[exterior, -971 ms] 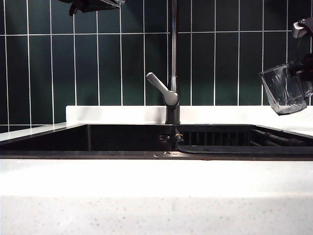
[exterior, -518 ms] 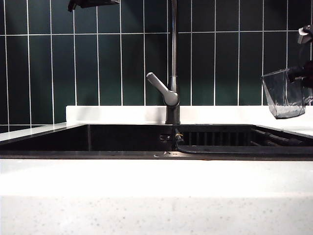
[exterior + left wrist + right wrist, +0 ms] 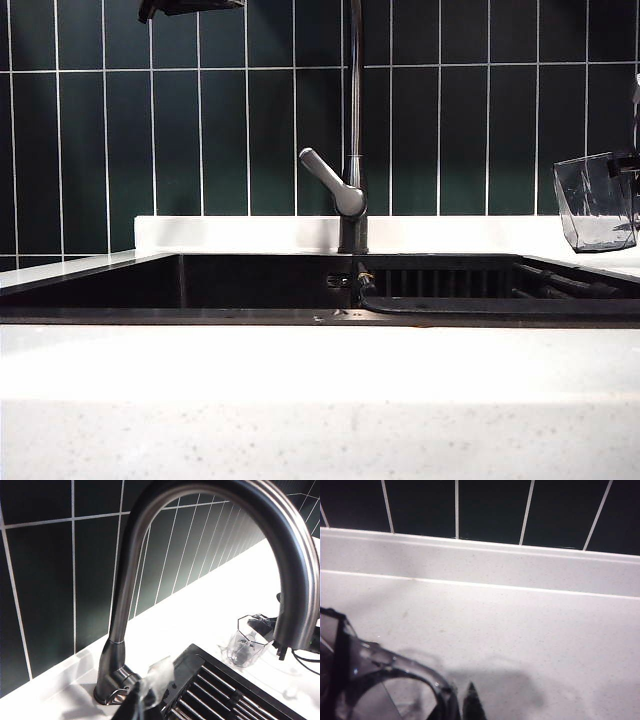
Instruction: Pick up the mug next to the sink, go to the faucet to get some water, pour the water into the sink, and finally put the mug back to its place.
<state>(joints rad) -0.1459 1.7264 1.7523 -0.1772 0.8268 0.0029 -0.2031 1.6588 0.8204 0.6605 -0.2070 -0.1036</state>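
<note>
The clear faceted mug (image 3: 597, 202) stands upright at the far right, low over the white countertop (image 3: 240, 232) beside the sink (image 3: 250, 285); I cannot tell whether it touches. My right gripper (image 3: 634, 170) is shut on its handle at the frame's edge. In the right wrist view the mug's handle sits pinched in that gripper (image 3: 457, 707). The faucet (image 3: 352, 150) rises in the middle, its grey lever (image 3: 328, 178) angled up-left. My left gripper (image 3: 190, 6) hangs high at the top left, shut and empty. Its wrist view shows its fingertips (image 3: 142, 700), the spout (image 3: 280, 540) and the mug (image 3: 245, 642).
Dark green tiles (image 3: 100, 150) form the back wall behind the countertop. The ribbed black drainer (image 3: 450, 280) fills the sink's right part, close to the mug. A dark cable (image 3: 305, 660) lies on the counter past the spout's mouth.
The mug has moved right and down with my right gripper and turned from tilted to upright. The left gripper has barely shifted.
</note>
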